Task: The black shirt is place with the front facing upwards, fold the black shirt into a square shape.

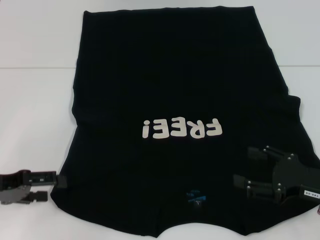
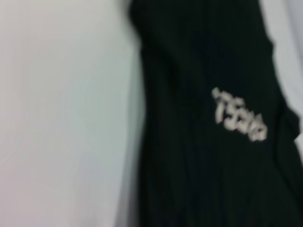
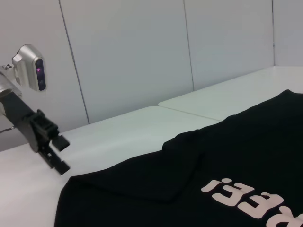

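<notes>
1. The black shirt [image 1: 175, 100] is seen spread face up on the white table [image 1: 35, 100], collar at the near edge, hem at the far side, sleeves apparently already tucked in.
2. The left gripper [image 1: 45, 186] is held at the near left corner, fingers pointed at the cloth edge; nothing is pinched.
3. The right gripper [image 1: 252, 170] is shown over the near right shoulder with jaws spread apart, nothing held.
4. A missed or single-layer grasp is judged the main risk, since folded layers lie stacked here.
5. Uneven lifting by the two arms is considered likely to skew the fold and wrinkle the shirt.
</notes>
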Available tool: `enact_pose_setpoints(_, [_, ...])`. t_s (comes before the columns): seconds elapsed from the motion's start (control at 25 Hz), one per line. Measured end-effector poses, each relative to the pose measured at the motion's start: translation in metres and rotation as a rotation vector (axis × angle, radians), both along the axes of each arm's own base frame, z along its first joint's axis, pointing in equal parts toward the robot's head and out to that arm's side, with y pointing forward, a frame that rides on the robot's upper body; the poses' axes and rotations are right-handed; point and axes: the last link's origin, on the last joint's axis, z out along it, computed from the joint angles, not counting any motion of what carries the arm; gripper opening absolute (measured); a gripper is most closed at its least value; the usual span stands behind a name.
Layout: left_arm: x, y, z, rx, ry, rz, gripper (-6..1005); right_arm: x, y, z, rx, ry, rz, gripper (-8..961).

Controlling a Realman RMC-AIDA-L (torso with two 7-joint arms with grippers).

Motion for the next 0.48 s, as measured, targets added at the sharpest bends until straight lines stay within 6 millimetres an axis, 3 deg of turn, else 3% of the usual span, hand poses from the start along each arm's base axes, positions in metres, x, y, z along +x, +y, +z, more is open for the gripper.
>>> enact_pose_setpoints(0.48, [-0.0001, 0.0052, -0.0079, -0.021, 0.031, 0.025, 946, 0.0007, -0.0012, -0.0004, -0.003, 0.004, -0.007, 929])
